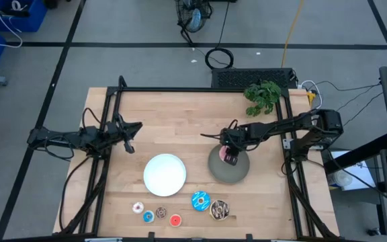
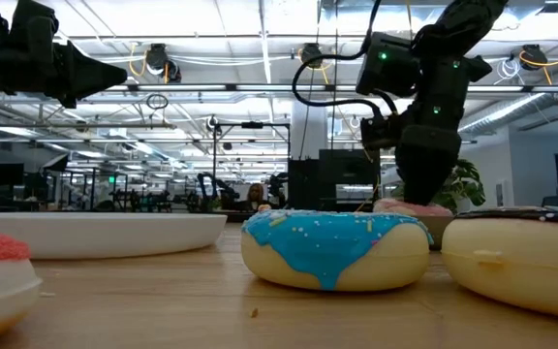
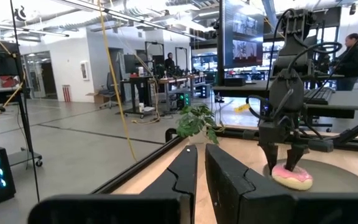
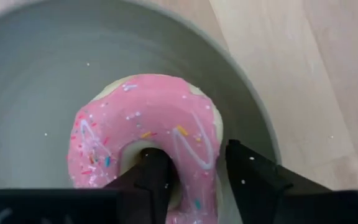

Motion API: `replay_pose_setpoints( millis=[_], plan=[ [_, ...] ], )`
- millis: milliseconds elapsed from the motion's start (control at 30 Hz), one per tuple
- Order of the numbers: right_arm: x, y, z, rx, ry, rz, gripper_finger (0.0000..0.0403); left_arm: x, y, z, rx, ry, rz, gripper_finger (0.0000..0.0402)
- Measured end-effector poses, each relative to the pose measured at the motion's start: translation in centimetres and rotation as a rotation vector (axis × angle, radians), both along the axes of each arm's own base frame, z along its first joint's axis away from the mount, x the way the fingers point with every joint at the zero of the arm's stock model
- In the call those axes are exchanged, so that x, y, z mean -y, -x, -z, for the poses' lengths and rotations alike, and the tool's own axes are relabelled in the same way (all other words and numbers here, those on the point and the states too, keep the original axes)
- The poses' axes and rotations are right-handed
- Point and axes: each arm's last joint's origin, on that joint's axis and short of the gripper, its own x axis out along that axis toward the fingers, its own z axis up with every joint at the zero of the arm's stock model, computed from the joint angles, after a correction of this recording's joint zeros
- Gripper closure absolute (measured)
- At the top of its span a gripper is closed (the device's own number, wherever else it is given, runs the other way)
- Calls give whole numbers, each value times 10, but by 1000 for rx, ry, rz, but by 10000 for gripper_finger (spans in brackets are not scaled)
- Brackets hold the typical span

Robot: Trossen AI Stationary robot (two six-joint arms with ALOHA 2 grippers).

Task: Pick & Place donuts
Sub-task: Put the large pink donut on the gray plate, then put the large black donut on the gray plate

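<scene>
Pink donut [image 4: 146, 138], one, on grey plate [image 4: 36, 68].

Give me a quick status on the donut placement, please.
Right claw astride pink donut on grey plate, one finger through its hole. Left claw parked, shut, left side. Nothing in the way.

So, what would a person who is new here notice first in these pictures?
Most likely the right claw, which straddles one side of the pink-frosted ring-shaped toy donut lying on the round grey plate, one finger in its hole. Next, the empty round white plate at the table's middle, with six more small toy donuts lined up along the near edge. The left claw waits apart, at the left.
</scene>
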Motion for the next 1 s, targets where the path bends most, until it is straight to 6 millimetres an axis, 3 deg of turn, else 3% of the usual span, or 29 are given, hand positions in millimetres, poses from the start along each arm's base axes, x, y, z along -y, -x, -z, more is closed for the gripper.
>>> replay_pose_setpoints(
  millis=[267, 600, 1000],
  plan=[
    [0, 0, 0, -6, 2, -7, 220, 0, 0, 0, 5, 2, 0, 364],
    [-6, -10, -25, -42, 68, -99, 184, 0, 0, 0, 4, 0, 0, 364],
    [-7, -11, -35, -75, 76, -126, 156, 0, 0, 0, 3, -1, 0, 364]
  ],
)
